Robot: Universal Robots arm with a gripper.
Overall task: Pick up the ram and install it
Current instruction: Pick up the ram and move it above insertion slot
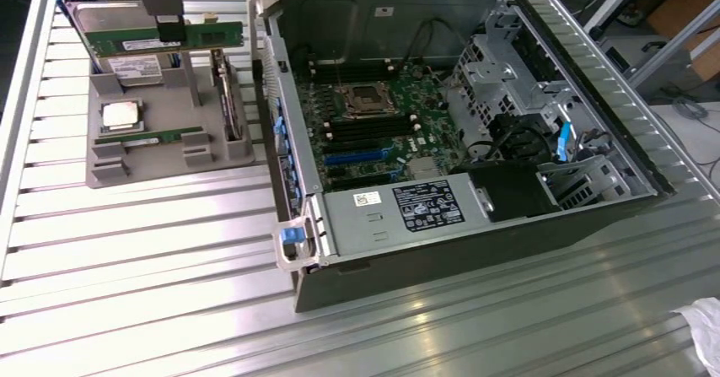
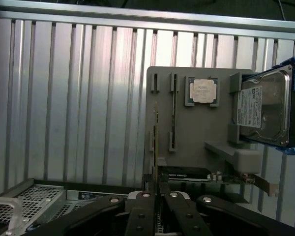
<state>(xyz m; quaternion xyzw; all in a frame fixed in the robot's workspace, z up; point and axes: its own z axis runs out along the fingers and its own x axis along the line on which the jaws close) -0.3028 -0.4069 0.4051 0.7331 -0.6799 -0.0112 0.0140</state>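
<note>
My gripper (image 1: 169, 29) hangs at the exterior view's upper left, shut on a ram (image 1: 208, 35), a long green stick held level above the grey parts tray (image 1: 152, 166). From the wrist, the same ram (image 2: 156, 142) runs edge-on as a thin line out from between the black fingers (image 2: 140, 216). A second ram (image 1: 147, 136) still lies in its slot on the tray. The open computer case (image 1: 450, 115) stands to the exterior view's right, its motherboard (image 1: 377, 124) and black memory slots exposed.
On the tray sit a silver CPU (image 1: 120, 115) (image 2: 203, 91) and a hard drive (image 1: 135, 63) (image 2: 263, 105) just under the held stick. The case wall (image 1: 270, 99) rises between tray and motherboard. A power supply (image 1: 394, 208) fills the case's near end.
</note>
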